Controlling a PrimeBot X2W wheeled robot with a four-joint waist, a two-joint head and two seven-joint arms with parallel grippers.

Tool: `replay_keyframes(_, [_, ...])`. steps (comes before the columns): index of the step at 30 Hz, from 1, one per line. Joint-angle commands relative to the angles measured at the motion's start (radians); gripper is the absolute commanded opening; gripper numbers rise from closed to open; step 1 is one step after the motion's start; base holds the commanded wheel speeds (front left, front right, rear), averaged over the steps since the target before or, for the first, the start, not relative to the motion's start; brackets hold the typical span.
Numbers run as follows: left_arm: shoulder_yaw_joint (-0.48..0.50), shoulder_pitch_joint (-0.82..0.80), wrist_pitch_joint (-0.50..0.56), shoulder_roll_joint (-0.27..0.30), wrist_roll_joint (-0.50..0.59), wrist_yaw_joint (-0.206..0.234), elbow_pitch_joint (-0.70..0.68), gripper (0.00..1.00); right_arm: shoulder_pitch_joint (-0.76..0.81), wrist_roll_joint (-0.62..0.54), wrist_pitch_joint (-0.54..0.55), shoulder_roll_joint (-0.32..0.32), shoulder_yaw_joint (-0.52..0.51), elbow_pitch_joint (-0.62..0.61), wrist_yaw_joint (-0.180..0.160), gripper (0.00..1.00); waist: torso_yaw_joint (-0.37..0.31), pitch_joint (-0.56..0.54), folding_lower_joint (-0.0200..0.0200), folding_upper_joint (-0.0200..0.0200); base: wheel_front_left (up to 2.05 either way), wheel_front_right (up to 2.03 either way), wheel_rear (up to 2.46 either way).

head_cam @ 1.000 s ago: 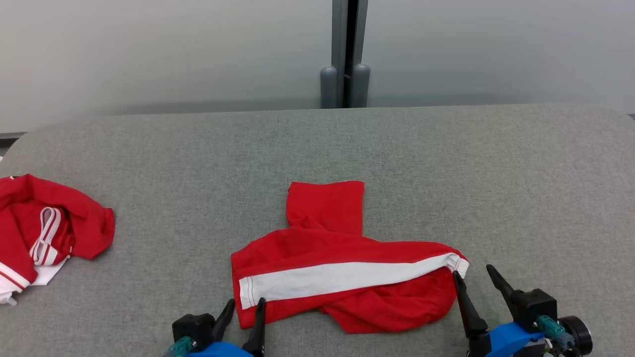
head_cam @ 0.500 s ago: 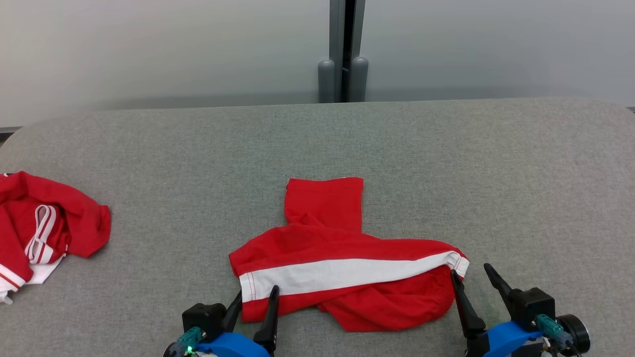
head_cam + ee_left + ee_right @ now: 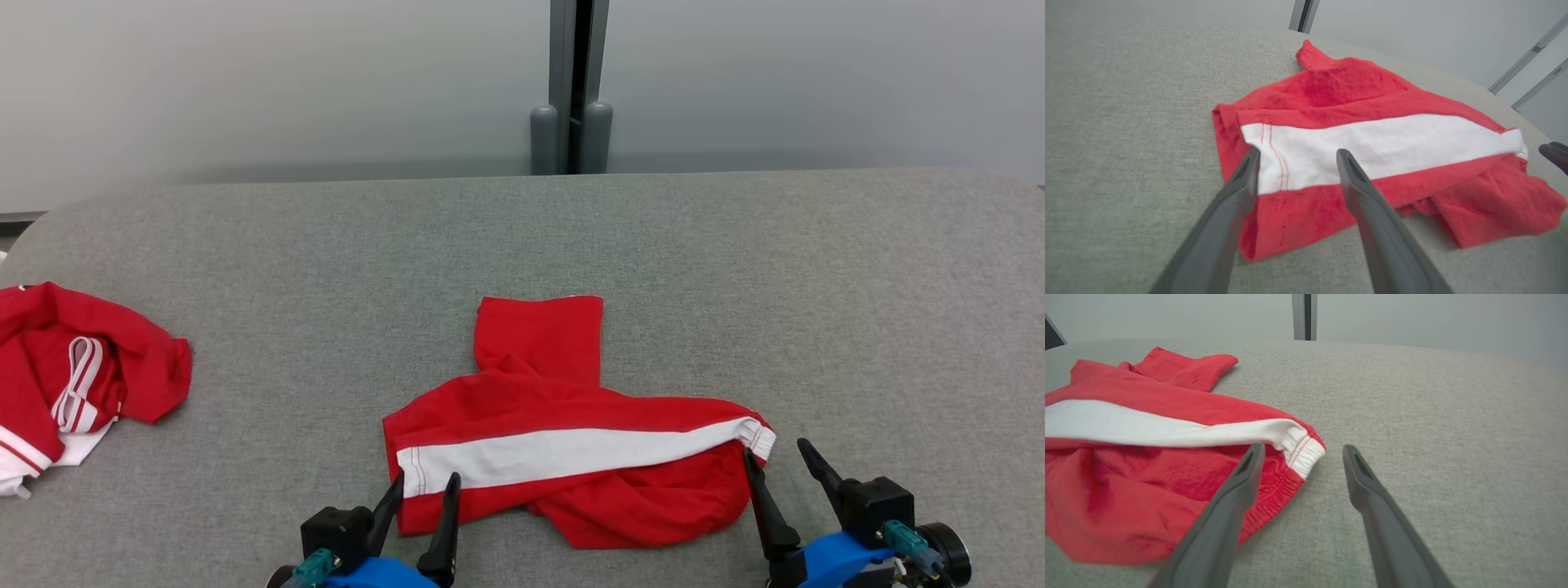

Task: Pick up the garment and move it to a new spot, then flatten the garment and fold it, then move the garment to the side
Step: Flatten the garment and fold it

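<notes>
- While both grippers stand spread apart and hold nothing, the garment, red with a broad white stripe, lies rumpled on the grey padded table just ahead of their fingertips.
- On the left gripper the jaws are released. The stitched hem end of the white stripe sits between and just beyond its two fingers. Whether the fingers touch the cloth I cannot tell.
- On the right gripper the jaws are likewise apart. The elastic end of the stripe lies just ahead of its inner finger, with bare table ahead of the outer one.
- One red leg of the garment juts away from both grippers, beyond the stripe.
- A second red-and-white garment lies bunched well off to the left gripper's outer side.
</notes>
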Motion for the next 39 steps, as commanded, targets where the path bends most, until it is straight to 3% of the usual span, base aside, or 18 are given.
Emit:
replay_keyframes(1, [0.001,0.004,0.0,0.001,0.005,-0.008,-0.001,1.0,0.001,0.007,0.0,0.002,0.001,0.004,0.0,1.0,0.001,-0.001,-0.0001,0.0,0.0,0.0,0.0])
replay_keyframes(5, [-0.008,-0.001,0.0,0.0,-0.003,-0.008,-0.001,1.0,-0.001,0.011,0.0,0.002,0.006,0.003,0.0,1.0,0.003,0.0,-0.0001,0.0,0.0,0.0,0.0])
replay_keyframes(6, [-0.008,-0.005,0.0,0.0,-0.006,-0.008,-0.001,0.92,-0.002,0.012,0.0,0.002,0.008,0.002,0.0,1.0,0.002,0.001,-0.0001,0.0,0.0,0.0,0.0])
replay_keyframes(7, [-0.009,-0.009,0.0,0.0,-0.007,-0.008,0.001,0.73,-0.003,0.013,0.0,0.002,0.009,0.002,0.0,1.0,0.002,0.001,-0.0001,0.0,0.0,0.0,0.0])
replay_keyframes(10, [-0.007,-0.02,0.0,0.0,-0.007,-0.008,0.008,0.32,-0.007,0.014,0.0,0.002,0.01,0.0,0.0,1.0,0.0,0.004,-0.0001,0.0,0.0,0.0,0.0])
replay_keyframes(11, [-0.001,-0.023,0.0,0.0,-0.005,-0.008,0.011,0.1,-0.008,0.014,0.0,0.002,0.009,-0.001,0.0,1.0,-0.001,0.005,-0.0001,0.0,0.0,0.0,0.0])
replay_keyframes(12, [0.006,-0.025,0.0,0.0,-0.001,-0.008,0.015,0.0,-0.009,0.014,0.0,0.002,0.009,0.0,0.0,1.0,-0.002,0.006,-0.0001,0.0,0.0,0.0,0.0])
replay_keyframes(26, [0.145,0.033,0.0,-0.001,0.082,-0.008,-0.04,0.0,-0.003,0.078,0.0,0.002,0.007,0.005,0.0,1.0,0.01,0.009,-0.0001,0.0,0.0,0.0,0.0])
replay_keyframes(39, [0.159,0.035,0.0,-0.001,0.097,-0.008,-0.042,0.0,-0.034,0.318,0.0,0.0,0.097,0.03,0.0,1.0,0.026,0.018,-0.0001,0.0,0.0,0.0,0.0])
